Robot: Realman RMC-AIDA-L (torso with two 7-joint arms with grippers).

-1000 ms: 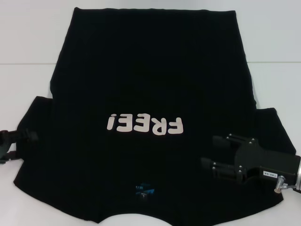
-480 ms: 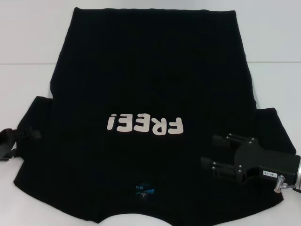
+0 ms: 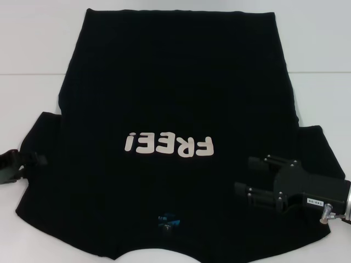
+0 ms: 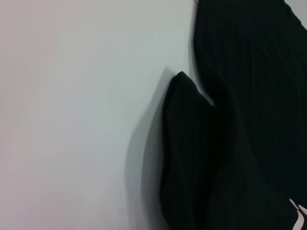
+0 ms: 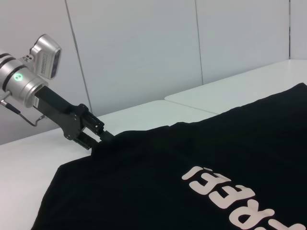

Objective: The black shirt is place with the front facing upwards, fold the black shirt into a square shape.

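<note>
Fingers (image 5: 98,132) of left gripper (image 3: 37,159) closing on black shirt (image 3: 175,82) sleeve, slightly lower than before; right gripper (image 3: 248,176) fingers open.

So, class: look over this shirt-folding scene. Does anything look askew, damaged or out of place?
Little stands out. The black shirt lies flat, lettering up, undamaged. Only its sleeve by the left gripper is bunched up. The right gripper is over the opposite side.

"FREE!" — on black shirt (image 3: 175,71)
</note>
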